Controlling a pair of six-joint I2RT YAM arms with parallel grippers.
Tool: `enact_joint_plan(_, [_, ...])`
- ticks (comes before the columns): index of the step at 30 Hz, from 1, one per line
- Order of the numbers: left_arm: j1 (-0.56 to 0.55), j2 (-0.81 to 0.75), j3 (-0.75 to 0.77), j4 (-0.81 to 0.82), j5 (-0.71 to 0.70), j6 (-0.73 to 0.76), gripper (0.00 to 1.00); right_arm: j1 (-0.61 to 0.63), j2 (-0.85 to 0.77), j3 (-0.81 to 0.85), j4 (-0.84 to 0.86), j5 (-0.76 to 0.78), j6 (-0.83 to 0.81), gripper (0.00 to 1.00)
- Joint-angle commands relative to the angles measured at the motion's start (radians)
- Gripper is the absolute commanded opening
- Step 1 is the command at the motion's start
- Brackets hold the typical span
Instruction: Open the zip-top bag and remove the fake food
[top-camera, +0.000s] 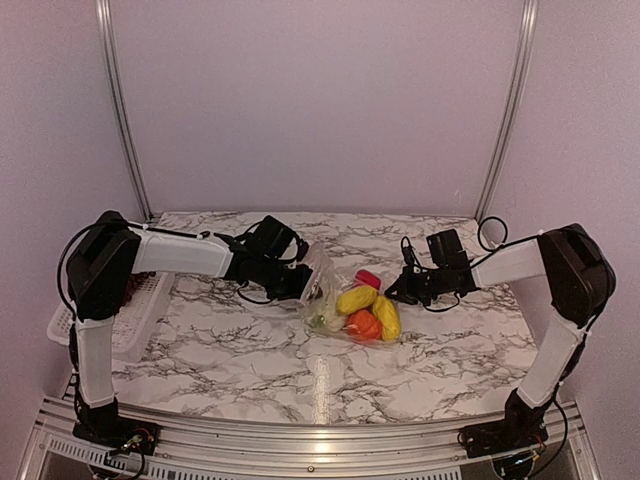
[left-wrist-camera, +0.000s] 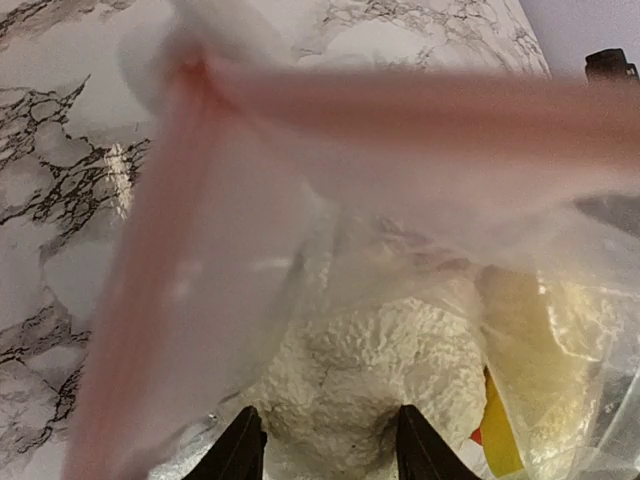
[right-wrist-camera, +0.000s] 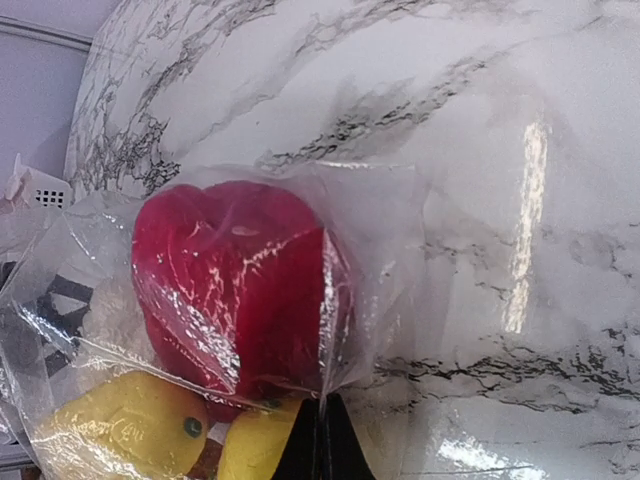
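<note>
Right tool: pinched shut on right edge of clear crinkly zip-top plastic bag; left tool parted at left edge.

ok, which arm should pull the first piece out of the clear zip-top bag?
Left, probably. The left gripper stands open at the pink zip-strip end of the clear crinkly zip-top bag, fingertips astride the white toy cauliflower. The right gripper is shut on the bag's other side, better used as anchor.
</note>
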Motion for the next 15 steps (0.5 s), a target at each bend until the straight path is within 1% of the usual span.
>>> enact_joint_plan(1, [-0.036,0.080,0.090,-0.099,0.026,0.052,0.50,-0.003,-0.008,0.010,-0.028,-0.015,-0.008,0.00])
enact_joint_plan(5, [-0.053,0.115,0.129,-0.115,0.031,0.075,0.62,-0.003,-0.005,0.013,-0.028,-0.021,-0.011,0.00])
enact_joint_plan(9, [-0.067,0.104,0.131,-0.110,0.041,0.103,0.72,-0.002,-0.006,0.012,-0.028,-0.024,-0.013,0.00])
enact_joint_plan(12, [-0.076,0.095,0.136,-0.124,0.030,0.125,0.75,-0.003,-0.007,0.012,-0.028,-0.025,-0.014,0.00])
enact_joint_plan(15, [-0.081,0.124,0.175,-0.197,-0.024,0.144,0.76,-0.002,-0.005,0.012,-0.028,-0.028,-0.014,0.00])
